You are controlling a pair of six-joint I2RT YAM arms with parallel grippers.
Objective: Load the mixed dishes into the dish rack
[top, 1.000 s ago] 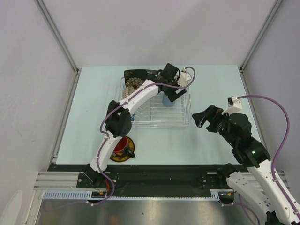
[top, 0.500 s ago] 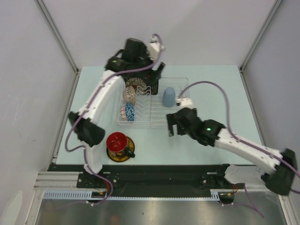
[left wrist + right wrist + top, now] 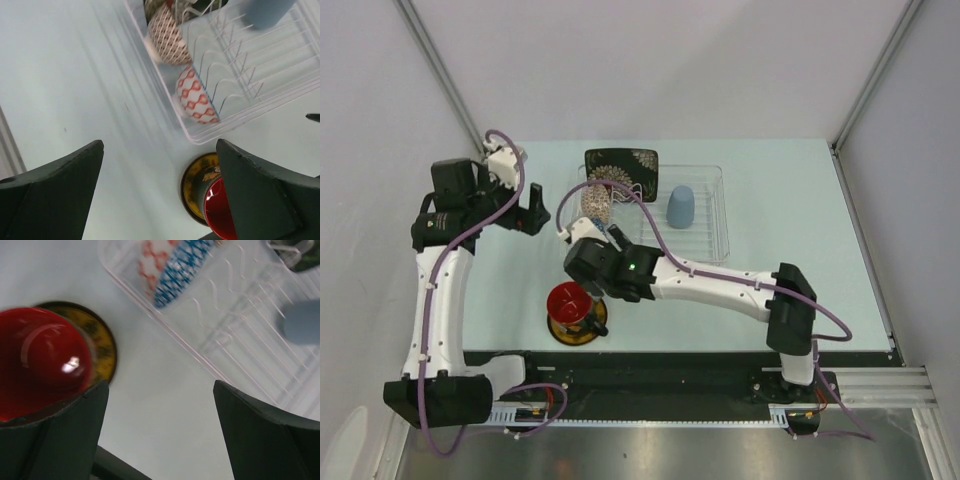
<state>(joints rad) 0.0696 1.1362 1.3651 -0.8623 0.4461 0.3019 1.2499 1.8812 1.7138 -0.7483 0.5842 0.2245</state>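
The red mug (image 3: 570,300) stands on the yellow dark-rimmed saucer (image 3: 582,325) on the table in front of the dish rack (image 3: 705,240). The rack holds the black square plate (image 3: 620,160), the beige netted bowl (image 3: 598,200) and the small blue bowl (image 3: 195,97) on edge. My right gripper (image 3: 582,283) is open and empty just above and behind the mug; its wrist view shows the mug (image 3: 40,355) at its left finger. My left gripper (image 3: 532,217) is open and empty over the table left of the rack.
A grey-blue cup (image 3: 680,207) sits upside down in the rack's right half. The right arm stretches across the rack's front edge. Metal frame posts and white walls bound the table on the left, right and back.
The left arm has swung from the rack's back corner out to the left of the rack. The right arm has reached across the rack's front to the mug.
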